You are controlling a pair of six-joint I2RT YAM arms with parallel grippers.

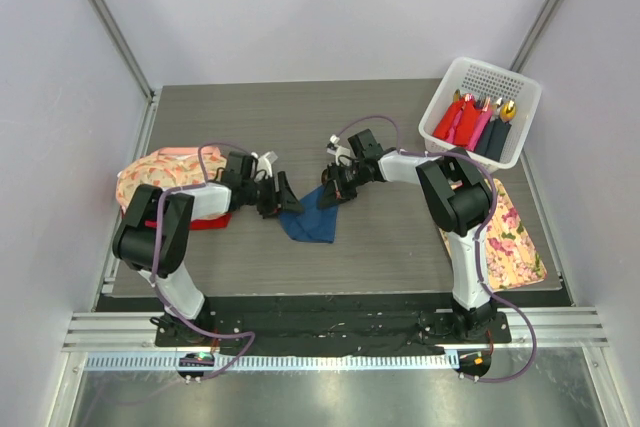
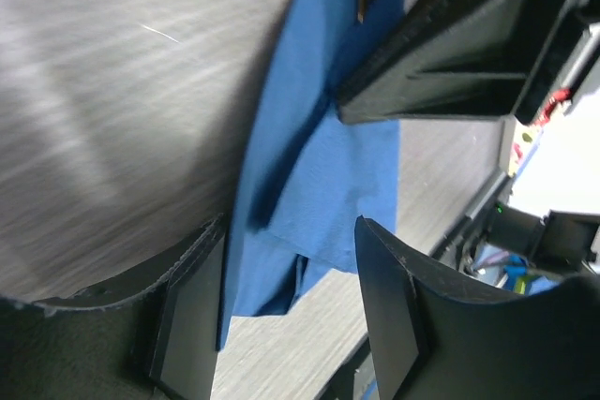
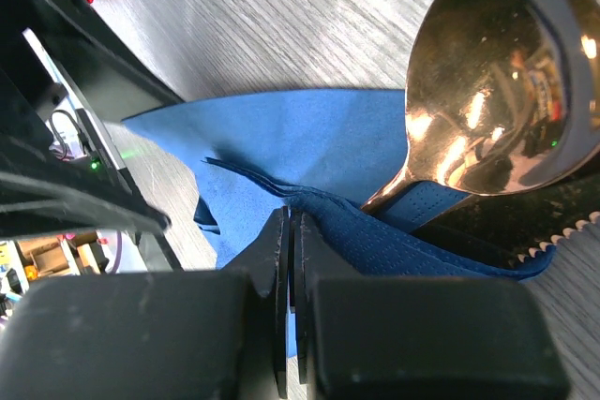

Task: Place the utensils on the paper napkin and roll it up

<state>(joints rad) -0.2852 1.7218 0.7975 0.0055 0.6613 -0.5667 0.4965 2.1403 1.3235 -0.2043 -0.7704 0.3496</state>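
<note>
Grey table bears the dark blue paper napkin crumpled at its middle, left gripper on the napkin's left side with jaws apart astride a corner, right gripper on its right side with jaws closed pinching a fold, copper spoon handle tucked under that fold.

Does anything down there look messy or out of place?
Yes. The blue paper napkin at the centre is no tidy roll: it lies rumpled in uneven folds, and the copper spoon has its shiny bowl poking bare out of them.
</note>
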